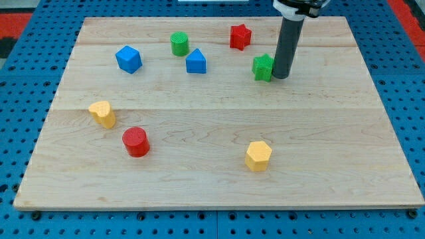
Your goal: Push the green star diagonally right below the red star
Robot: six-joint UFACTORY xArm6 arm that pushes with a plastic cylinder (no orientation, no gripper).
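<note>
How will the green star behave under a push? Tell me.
Likely to slide, not roll: the green star sits flat on the smooth wooden board. It probably twists, since my tip touches its right edge. It looks light and rigid.

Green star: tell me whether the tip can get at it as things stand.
Yes, it looks so: my tip sits right against the green star on its right side in the view, with nothing between them.

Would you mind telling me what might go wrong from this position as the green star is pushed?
My tip sits against the green star on its right side. Pushing on leftward could carry it past the spot right below the red star. An off-centre contact might also spin it, or drive it on toward the blue block.
</note>
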